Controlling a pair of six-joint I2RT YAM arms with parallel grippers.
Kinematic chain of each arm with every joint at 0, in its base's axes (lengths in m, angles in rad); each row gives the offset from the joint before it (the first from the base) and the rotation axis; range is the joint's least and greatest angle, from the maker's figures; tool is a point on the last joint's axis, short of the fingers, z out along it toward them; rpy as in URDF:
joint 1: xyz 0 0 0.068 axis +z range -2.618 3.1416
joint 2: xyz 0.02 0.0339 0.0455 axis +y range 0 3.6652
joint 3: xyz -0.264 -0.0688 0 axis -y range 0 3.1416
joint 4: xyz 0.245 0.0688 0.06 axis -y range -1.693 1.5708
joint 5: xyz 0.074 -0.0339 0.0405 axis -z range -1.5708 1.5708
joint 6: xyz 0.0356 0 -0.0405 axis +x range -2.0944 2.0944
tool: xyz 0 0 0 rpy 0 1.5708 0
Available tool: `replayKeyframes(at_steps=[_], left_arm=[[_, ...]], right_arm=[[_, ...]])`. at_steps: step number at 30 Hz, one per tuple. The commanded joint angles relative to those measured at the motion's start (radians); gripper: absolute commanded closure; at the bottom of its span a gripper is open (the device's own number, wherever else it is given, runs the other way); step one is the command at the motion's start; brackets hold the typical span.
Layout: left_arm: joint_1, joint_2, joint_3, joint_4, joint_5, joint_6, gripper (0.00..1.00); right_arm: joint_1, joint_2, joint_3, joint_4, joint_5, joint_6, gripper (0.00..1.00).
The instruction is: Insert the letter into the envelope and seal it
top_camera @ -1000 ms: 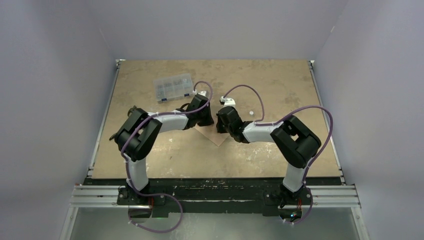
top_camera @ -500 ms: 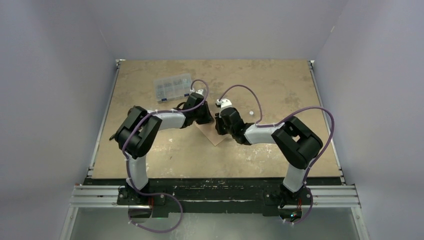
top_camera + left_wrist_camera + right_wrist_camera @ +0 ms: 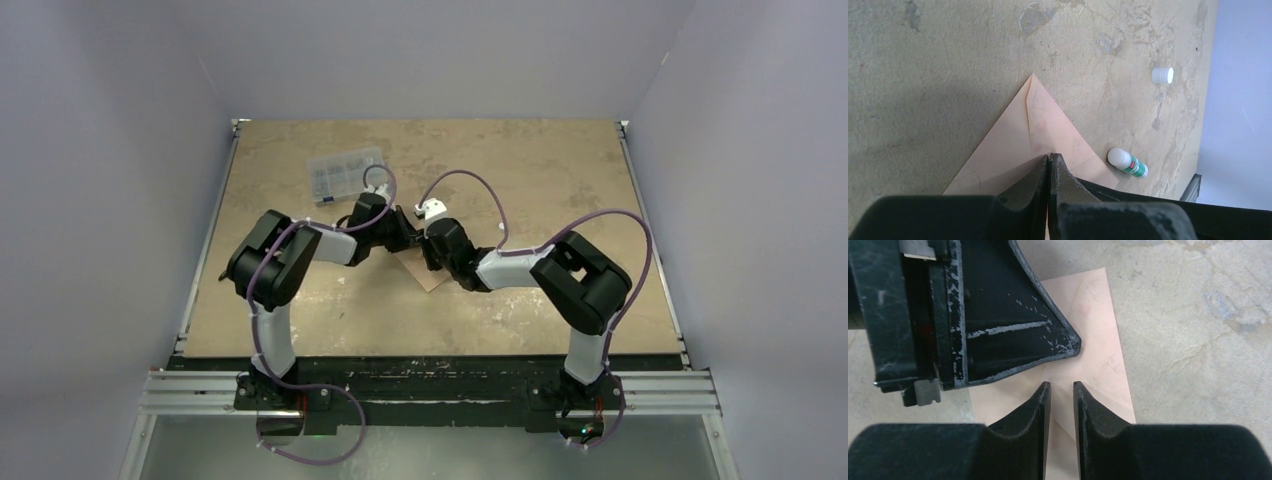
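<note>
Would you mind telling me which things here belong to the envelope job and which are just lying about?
Job: salmon-pink paper envelope; white-and-green glue stick; small white round cap, likely the stick's.
Lying about: clear plastic compartment box.

Top external: high at the near side, looking down and forward over the whole table (image 3: 300,320). Left and right wrist: close, angled down; all three share the envelope (image 3: 1048,125) (mid-table).
</note>
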Motion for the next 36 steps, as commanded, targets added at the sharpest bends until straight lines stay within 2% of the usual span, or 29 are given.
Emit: replayKeyframes(at_steps=[1, 5, 11, 19, 28, 36], left_arm=[[0.019, 0.056, -0.085, -0.149, -0.012, 0.007, 1.0], [0.024, 0.054, -0.098, -0.137, -0.009, 0.008, 1.0], [0.026, 0.055, -0.097, -0.131, -0.008, 0.003, 1.0], [0.033, 0.057, -0.082, -0.148, -0.022, 0.011, 1.0], [0.037, 0.072, -0.063, -0.163, -0.028, 0.028, 1.0], [0.038, 0.073, -0.06, -0.167, -0.027, 0.033, 1.0]], right_arm=[[0.022, 0.07, 0.019, -0.037, 0.007, -0.016, 0.75], [0.024, 0.1, 0.028, -0.053, 0.005, 0.005, 0.77], [0.025, 0.11, 0.04, -0.129, 0.019, 0.034, 0.86], [0.033, 0.004, -0.055, -0.167, -0.04, 0.025, 0.85], [0.033, -0.025, -0.013, -0.297, -0.038, 0.121, 0.84], [0.033, 0.015, 0.035, -0.313, -0.017, 0.139, 0.85]])
